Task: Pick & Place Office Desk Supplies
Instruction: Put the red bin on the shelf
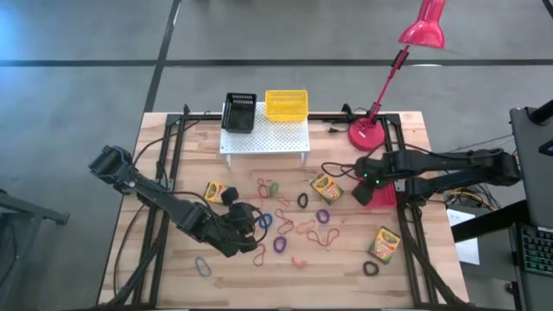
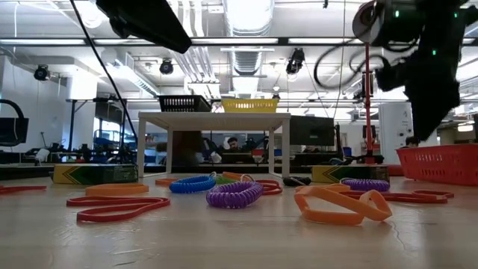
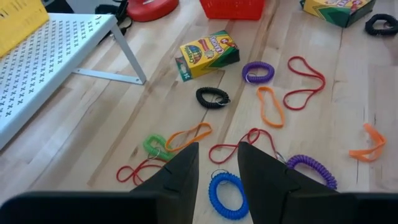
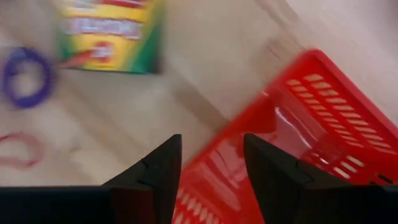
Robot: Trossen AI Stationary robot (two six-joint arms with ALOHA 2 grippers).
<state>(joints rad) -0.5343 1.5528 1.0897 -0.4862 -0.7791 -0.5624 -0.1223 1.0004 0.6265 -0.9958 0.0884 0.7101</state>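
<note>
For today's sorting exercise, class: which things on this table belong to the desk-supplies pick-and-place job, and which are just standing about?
Part of the job:
- crayon boxes
- coloured elastic loops
- red basket
- yellow basket
- black basket
- white perforated rack

Just standing about:
- red desk lamp

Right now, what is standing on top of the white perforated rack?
On the white rack stand two baskets, side by side at its back edge: a black basket and a yellow basket. Their insides cannot be judged from these views. The rest of the rack top shows bare.
</note>
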